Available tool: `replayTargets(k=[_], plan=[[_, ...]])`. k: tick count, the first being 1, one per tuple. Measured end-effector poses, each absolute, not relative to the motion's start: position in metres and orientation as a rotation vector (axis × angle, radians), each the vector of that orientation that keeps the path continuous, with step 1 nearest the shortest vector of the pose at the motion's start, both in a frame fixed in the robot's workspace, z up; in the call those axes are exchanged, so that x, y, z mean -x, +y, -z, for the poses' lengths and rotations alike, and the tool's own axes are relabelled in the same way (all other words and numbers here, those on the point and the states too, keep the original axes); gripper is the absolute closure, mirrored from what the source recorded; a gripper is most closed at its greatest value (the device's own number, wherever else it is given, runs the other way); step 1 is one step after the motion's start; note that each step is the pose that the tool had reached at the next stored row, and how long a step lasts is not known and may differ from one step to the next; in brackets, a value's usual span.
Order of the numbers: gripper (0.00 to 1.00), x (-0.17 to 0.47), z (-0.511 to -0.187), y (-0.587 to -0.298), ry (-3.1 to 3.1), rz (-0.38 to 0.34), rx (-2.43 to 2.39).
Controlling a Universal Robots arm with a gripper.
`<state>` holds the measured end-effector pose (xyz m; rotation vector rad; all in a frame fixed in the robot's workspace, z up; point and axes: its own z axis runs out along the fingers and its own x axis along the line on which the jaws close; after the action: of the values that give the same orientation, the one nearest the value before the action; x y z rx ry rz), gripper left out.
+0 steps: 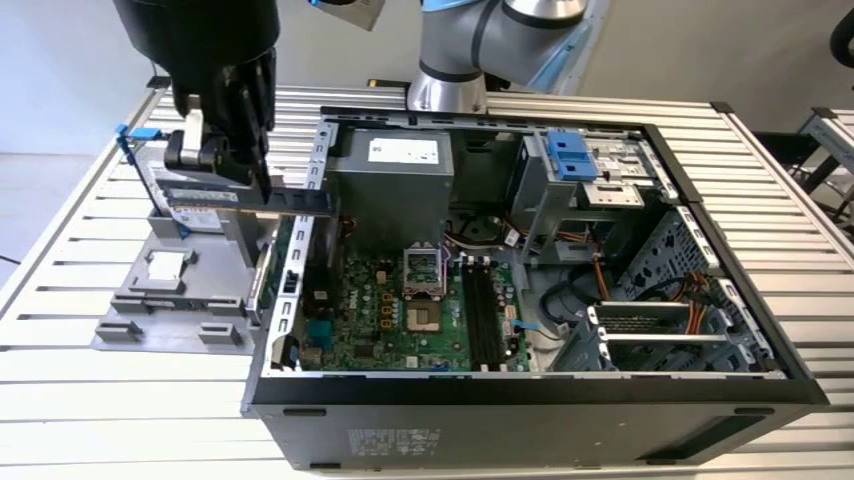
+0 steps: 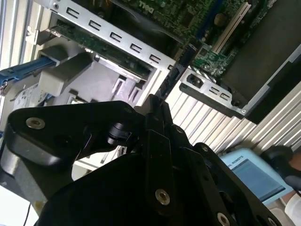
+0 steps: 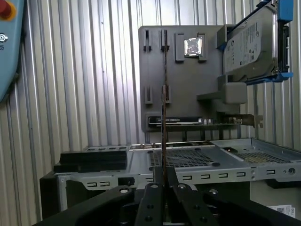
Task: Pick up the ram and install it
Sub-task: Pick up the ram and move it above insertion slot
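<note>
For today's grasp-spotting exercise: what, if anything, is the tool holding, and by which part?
The tool holds the ram, pinched across its flat faces at its upper long edge.

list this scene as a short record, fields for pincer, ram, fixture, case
pincer: shut on the ram, raised over the case wall at the exterior view's left
ram: held level in the air, off the gray fixture, not seated in a slot
gray fixture: on the table beside the case, hard drive standing on it
case: lying open, motherboard exposed
memory slots: on the motherboard, apart from the ram
</note>
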<state>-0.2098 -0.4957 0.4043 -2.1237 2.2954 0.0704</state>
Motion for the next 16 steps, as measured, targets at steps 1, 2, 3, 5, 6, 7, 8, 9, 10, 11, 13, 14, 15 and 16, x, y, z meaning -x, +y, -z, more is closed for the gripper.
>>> replayTargets(k=[1,2,3,5,6,7,8,9,10,11,13,14,15,16], plan=[[1.0,0.208,-0.404,-0.496,2.296,-0.07,2.124],[1.0,0.206,-0.404,-0.496,2.296,-0.07,2.124],[1.0,0.204,-0.404,-0.496,2.296,-0.07,2.124],[1.0,0.201,-0.404,-0.496,2.296,-0.07,2.124],[1.0,0.199,-0.404,-0.496,2.296,-0.071,2.124],[1.0,0.198,-0.404,-0.496,2.296,-0.07,2.124],[1.0,0.196,-0.404,-0.496,2.296,-0.07,2.124],[1.0,0.195,-0.404,-0.496,2.296,-0.07,2.124],[1.0,0.193,-0.404,-0.496,2.296,-0.07,2.124],[1.0,0.191,-0.404,-0.496,2.296,-0.07,2.124],[1.0,0.188,-0.404,-0.496,2.296,-0.07,2.124],[1.0,0.186,-0.404,-0.496,2.296,-0.07,2.124],[1.0,0.185,-0.404,-0.496,2.296,-0.071,2.124],[1.0,0.183,-0.404,-0.496,2.296,-0.07,2.124]])
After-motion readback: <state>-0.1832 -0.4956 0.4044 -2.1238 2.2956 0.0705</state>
